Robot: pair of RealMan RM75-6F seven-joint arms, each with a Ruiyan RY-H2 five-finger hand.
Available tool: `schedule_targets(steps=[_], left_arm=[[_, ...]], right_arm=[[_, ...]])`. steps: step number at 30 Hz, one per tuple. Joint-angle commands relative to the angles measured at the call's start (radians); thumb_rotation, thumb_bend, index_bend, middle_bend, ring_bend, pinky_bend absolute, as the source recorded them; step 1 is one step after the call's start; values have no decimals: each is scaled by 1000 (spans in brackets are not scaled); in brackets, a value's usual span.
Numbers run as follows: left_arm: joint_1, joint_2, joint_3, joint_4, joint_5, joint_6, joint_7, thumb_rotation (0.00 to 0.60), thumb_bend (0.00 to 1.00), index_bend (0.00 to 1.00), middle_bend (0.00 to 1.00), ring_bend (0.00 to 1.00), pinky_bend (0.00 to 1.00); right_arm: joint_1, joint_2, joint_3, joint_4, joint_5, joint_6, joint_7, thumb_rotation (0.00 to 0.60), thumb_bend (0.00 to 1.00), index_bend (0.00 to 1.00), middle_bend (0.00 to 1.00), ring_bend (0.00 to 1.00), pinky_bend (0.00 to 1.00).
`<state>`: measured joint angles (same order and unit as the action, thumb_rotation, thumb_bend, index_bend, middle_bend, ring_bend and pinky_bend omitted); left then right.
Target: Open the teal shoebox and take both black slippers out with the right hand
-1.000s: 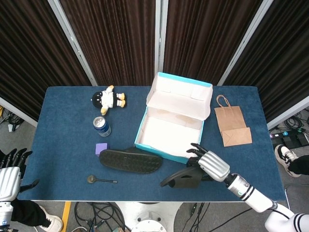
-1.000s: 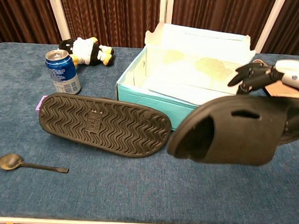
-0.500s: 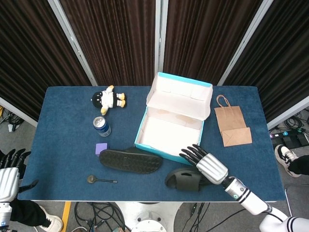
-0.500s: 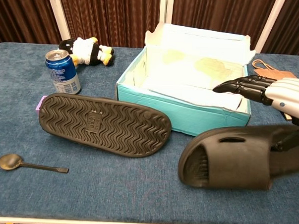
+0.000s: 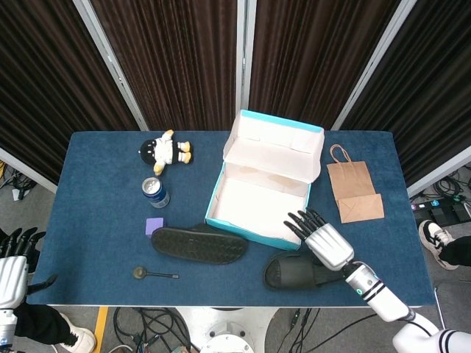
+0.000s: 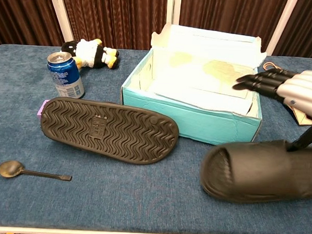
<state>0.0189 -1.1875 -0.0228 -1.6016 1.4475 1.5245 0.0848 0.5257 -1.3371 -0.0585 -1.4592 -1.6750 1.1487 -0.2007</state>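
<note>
The teal shoebox [image 5: 214, 193] stands with its lid up at mid-table, holding only white paper; its front wall [image 6: 197, 121] faces me. One black slipper [image 5: 199, 245] lies sole up in front of the box's left corner [image 6: 109, 129]. The other black slipper [image 5: 294, 271] lies upright on the table by the front edge [image 6: 257, 170]. My right hand [image 5: 324, 239] hovers over its heel end with fingers stretched flat and apart [image 6: 297, 92]; only the thumb reaches down to the slipper's top. My left hand [image 5: 11, 261] hangs off the table's left corner, holding nothing.
A plush toy [image 5: 163, 151] and a blue can [image 5: 155, 192] sit left of the box. A purple block [image 5: 154, 225] and a spoon [image 5: 151, 274] lie near the sole-up slipper. A brown paper bag [image 5: 353, 191] lies right of the box.
My right hand has lowered the second slipper onto the table, shifted it right, and spread its fingers off it. The sole-up slipper and my left hand have not moved.
</note>
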Motion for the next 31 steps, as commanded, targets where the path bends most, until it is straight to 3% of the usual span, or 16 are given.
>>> schedule_targets(steps=[1,8,12,14,17,25,31], left_arm=[[-2,-1,-1,1,2,-1,-2,600,0,184,103,22,111],[-12,-3,-4,-1,9,-7,2,600,0,184,103,22,111],[-16,-2,-7,-5,10,-9,8,600,0,184,104,22,111],[-19,-4,-8,-4,11,-11,10,600,0,184,103,22,111],[-25,-10,-8,-3,11,-17,16,600,0,184,103,22,111],[-33,-28,-14,7,13,-16,21,600,0,185,103,22,112],[-28,-45,-15,25,17,3,32,600,0,184,103,22,111]], right_arm=[[3,67,11,-34,28,-24,-29,600,0,0,0,0,0],[-5,153,38,-60,78,-23,30,600,0,0,0,0,0],[-60,163,68,-68,96,94,135,600,52,2,20,0,0],[-103,163,81,-69,114,164,197,600,106,65,90,2,15],[-162,183,77,-75,142,222,268,600,126,133,133,9,44],[-314,216,37,-122,144,373,358,600,126,107,74,0,24],[-349,233,35,-128,116,407,425,600,126,106,77,0,15]])
